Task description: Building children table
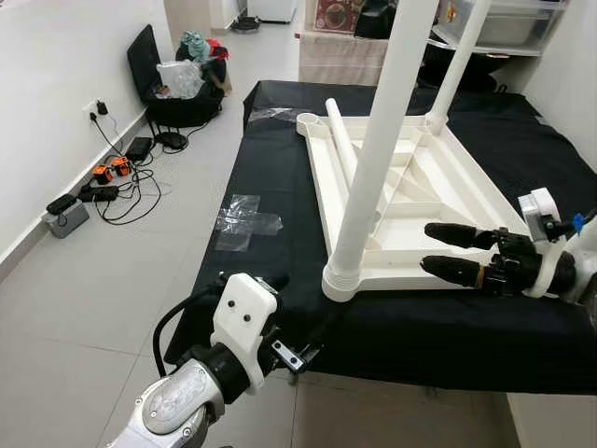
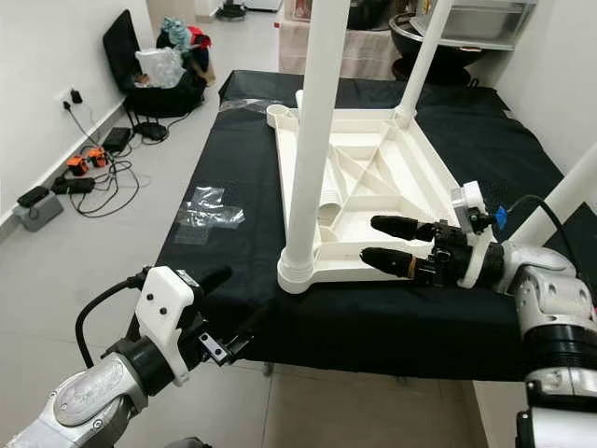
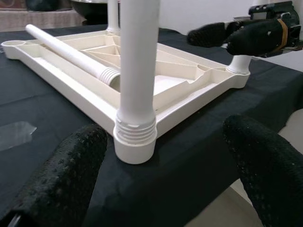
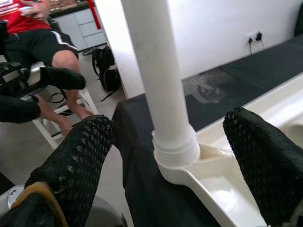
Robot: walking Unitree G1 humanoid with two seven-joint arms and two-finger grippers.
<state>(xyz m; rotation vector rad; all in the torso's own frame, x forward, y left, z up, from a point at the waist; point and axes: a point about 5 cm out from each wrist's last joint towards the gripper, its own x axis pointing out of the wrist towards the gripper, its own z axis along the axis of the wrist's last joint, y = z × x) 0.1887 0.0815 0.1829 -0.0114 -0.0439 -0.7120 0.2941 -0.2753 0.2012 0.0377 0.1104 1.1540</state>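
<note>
Upright leg (image 1: 373, 159) (top cropped)

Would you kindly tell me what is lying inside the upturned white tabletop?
A loose white leg lies inside the upturned tabletop, among its moulded ribs. The near upright leg hides part of it and of the ribs behind.

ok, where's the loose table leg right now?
The loose leg lies flat inside the upturned white tabletop on the black-covered table, along its left side, just behind the screwed-in near-left leg.
</note>
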